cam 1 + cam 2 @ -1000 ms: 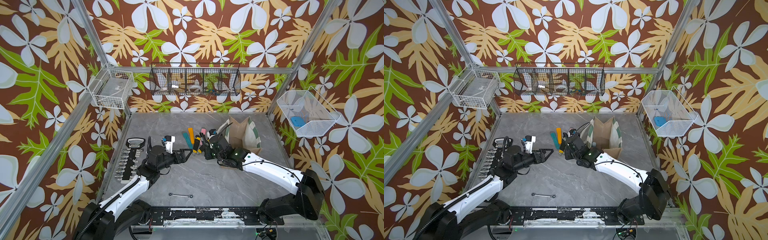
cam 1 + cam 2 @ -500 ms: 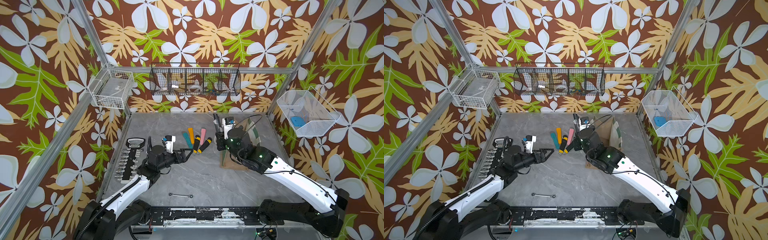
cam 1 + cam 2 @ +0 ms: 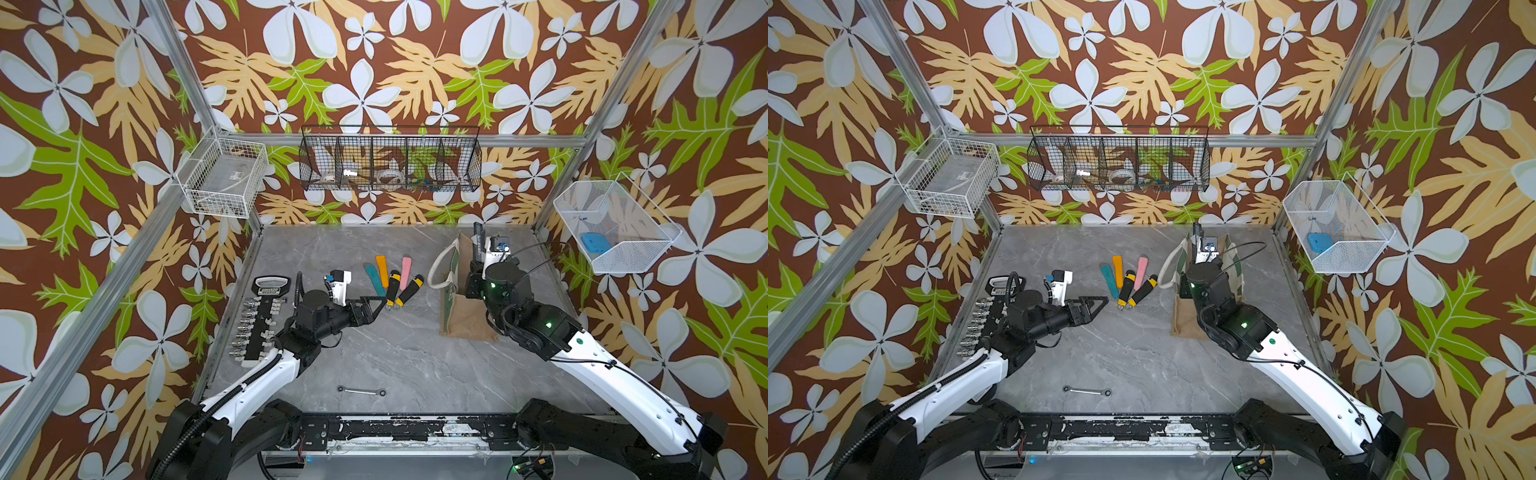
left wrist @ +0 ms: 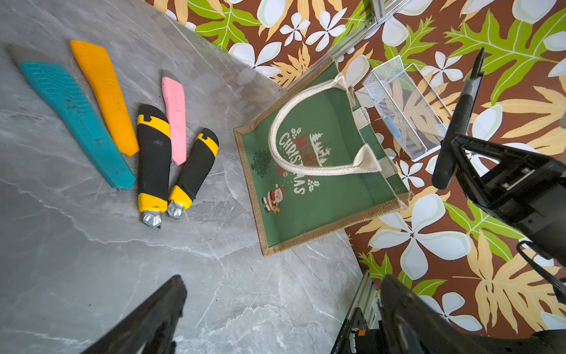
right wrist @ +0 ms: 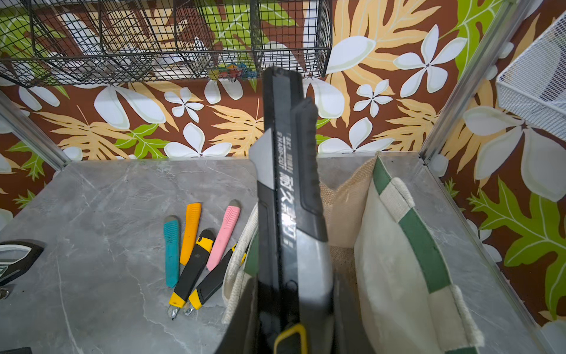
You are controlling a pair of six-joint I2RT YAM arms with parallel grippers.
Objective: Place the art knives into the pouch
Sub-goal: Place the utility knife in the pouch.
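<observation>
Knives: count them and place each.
6. Five lie together on the table: teal, orange, pink, two black-and-yellow. The sixth knife, black-and-grey, is gripped by the right tool over the bag. More may hide inside.

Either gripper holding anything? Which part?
Right gripper clamps the art knife by its lower end, upright over the pouch. Left gripper open, empty.

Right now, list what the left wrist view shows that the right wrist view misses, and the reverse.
Left wrist only: the green Christmas-print front of the pouch, and the full length of the art knife in the right gripper. Right wrist only: the lettering on the knife's body and the black wire basket on the wall. Both: the five knives lying on the table, the pouch, the held knife and the white mesh basket.
</observation>
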